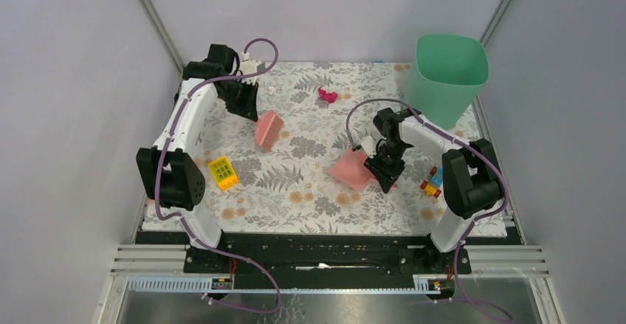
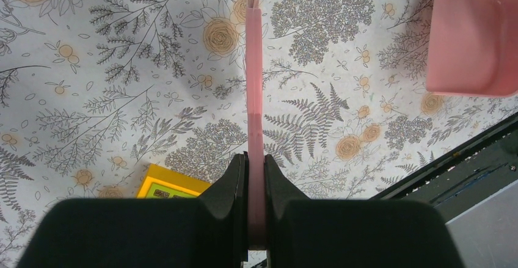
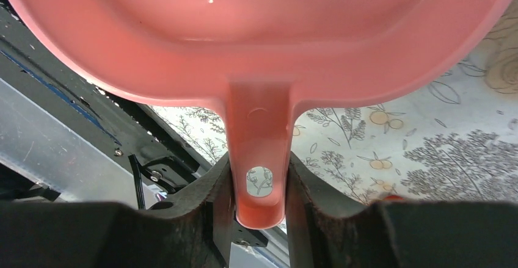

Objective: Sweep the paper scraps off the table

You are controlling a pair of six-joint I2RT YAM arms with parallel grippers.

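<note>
two grippers, two pink sweeping tools

the left gripper (image 2: 256, 164) is squeezed tight on the thin pink handle of a little brush (image 1: 269, 128). the handle sticks straight out between the two black fingers. the brush hangs at the far left part of the table (image 1: 295, 191), left of the middle. you cannot tell if its head touches the cloth.

the right gripper (image 3: 259, 176) pinches the short handle of a pink dustpan (image 1: 351, 169), one finger on each side. the handle has a small hole in it. the dustpan is right of the middle, on the near half, with its wide mouth turned to the left. the brush and the dustpan are well apart.

one paper scrap (image 1: 327, 95), a small magenta wad, lies on the table at the far side, near the middle. it is between the brush and a tall green bin (image 1: 450, 73), and touches neither. the bin stands upright in the far right corner.

a yellow toy block (image 1: 223, 173) lies on the near left, just beside the left arm. a small toy-brick car (image 1: 432, 182) sits on the near right, close to the right arm. a black rail (image 1: 317, 243) runs along the near edge.
</note>
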